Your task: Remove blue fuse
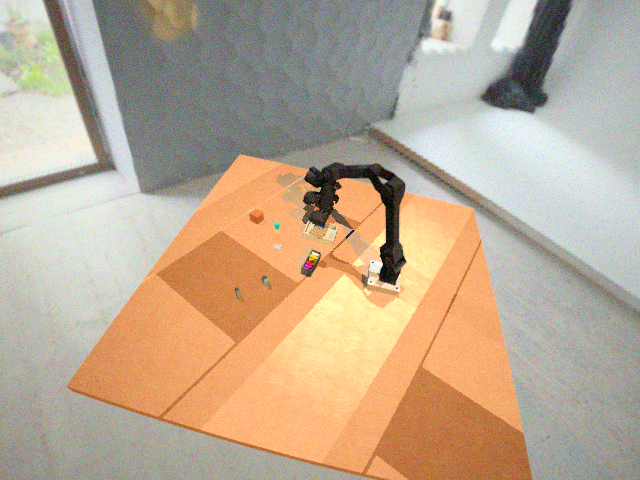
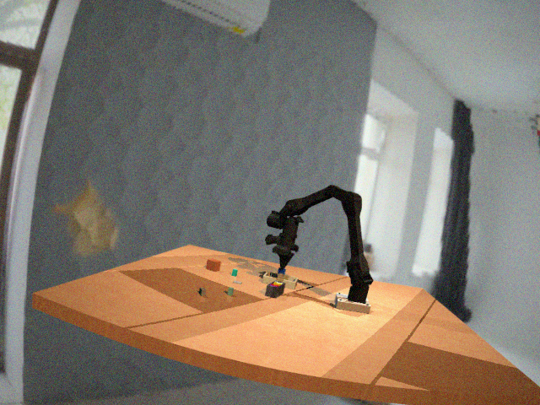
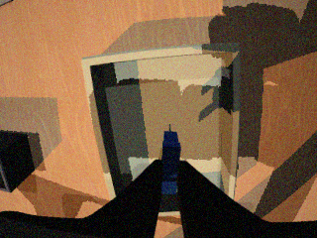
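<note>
Off to the left of the hand, the fuse block (image 1: pixel 310 262) sits on the desk (image 1: pixel 320 356), coloured fuses standing in it. The hand (image 3: pixel 170 178) is clamped on the blue fuse (image 3: pixel 170 159), holding it upright, fingers pinching either side. Directly beneath it lies the tray (image 3: pixel 95 102), and the fuse hangs over the tray's floor.

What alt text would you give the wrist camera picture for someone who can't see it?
Two dark gripper fingers pinch a small blue fuse directly above an open, pale-walled tray on an orange table. A dark block corner shows at the left edge.
</note>
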